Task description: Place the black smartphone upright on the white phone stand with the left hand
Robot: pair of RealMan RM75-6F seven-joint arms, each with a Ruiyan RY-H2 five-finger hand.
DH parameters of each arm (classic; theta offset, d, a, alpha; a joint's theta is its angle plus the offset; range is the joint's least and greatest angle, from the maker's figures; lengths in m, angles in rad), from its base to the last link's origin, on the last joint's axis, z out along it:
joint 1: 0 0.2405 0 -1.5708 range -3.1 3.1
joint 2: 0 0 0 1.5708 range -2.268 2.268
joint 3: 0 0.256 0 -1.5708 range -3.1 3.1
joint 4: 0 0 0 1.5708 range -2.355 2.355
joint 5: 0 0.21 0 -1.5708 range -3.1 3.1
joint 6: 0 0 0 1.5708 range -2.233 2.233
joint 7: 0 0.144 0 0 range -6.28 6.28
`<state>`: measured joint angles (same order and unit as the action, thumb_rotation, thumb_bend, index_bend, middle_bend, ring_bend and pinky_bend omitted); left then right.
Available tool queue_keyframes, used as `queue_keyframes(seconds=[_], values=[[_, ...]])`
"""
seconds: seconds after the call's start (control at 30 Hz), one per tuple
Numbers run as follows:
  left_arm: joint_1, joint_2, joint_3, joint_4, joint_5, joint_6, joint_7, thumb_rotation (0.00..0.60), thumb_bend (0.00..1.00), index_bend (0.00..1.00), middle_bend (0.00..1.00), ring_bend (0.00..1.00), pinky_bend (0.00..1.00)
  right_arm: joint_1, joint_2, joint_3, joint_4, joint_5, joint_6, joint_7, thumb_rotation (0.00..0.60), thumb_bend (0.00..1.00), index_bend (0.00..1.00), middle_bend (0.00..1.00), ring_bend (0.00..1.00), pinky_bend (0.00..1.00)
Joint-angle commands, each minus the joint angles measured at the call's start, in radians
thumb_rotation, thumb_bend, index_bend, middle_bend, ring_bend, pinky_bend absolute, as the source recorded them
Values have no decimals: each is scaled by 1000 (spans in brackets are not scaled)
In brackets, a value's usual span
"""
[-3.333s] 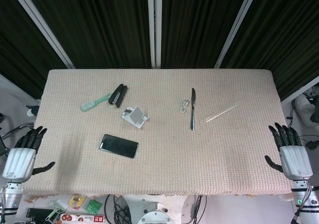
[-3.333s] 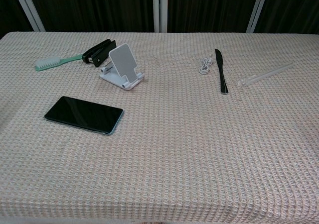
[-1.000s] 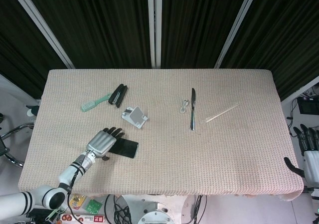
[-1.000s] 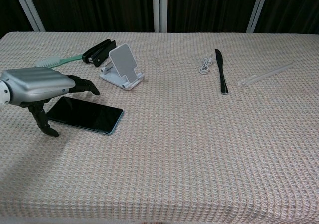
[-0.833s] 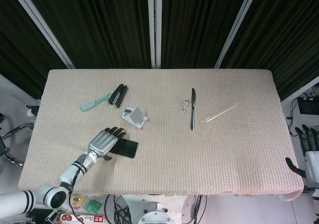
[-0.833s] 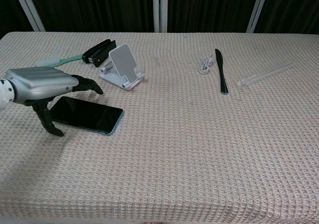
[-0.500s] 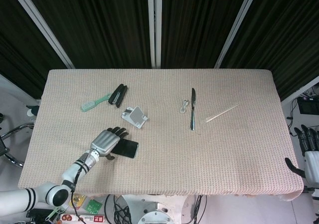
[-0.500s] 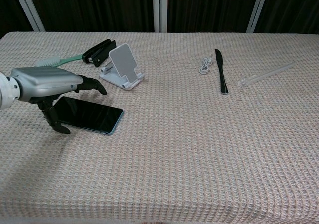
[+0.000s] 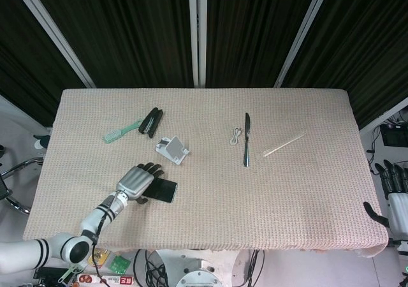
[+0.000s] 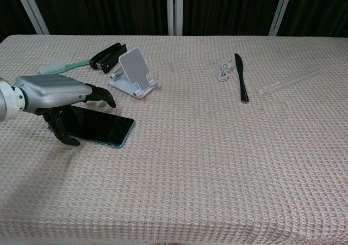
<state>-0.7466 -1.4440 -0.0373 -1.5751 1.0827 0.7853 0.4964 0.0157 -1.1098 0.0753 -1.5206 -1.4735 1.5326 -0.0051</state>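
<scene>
— Where's the phone (image 10: pixel 92 126)?

— Flat on the surface (image 10: pixel 217 163), long axis running nine to three, just at seven o'clock of the stand (image 10: pixel 134 73).

— And your left robot hand (image 10: pixel 51 95)?

— Over its nine o'clock end, fingers spread, thumb below the near edge, gripping nothing yet. My right robot hand (image 9: pixel 394 201) hangs open, far off.

Backdrop: black pleated curtains (image 9: pixel 127 32) are hung behind the table, divided by white slanted frame bars (image 9: pixel 197 32).
Table: a beige woven tablecloth (image 9: pixel 255 191) is spread over it.
Floor: pale grey flooring (image 9: pixel 19 131) is strewn with cables at the edges.
</scene>
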Motion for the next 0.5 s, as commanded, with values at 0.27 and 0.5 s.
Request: queue_keyframes(seconds=[0.27,0.5], values=[[-3,-8,9,10,2,27,-11,600,169,330,100,78,227,-1,0,1,-1,2,-2,5,600,170,0,0,0,0],[9,-16,12,18,49,66,-45,600,179,418,338,84,228,-1,0,1,-2,4,-5,6,600,170,0,0,0,0]])
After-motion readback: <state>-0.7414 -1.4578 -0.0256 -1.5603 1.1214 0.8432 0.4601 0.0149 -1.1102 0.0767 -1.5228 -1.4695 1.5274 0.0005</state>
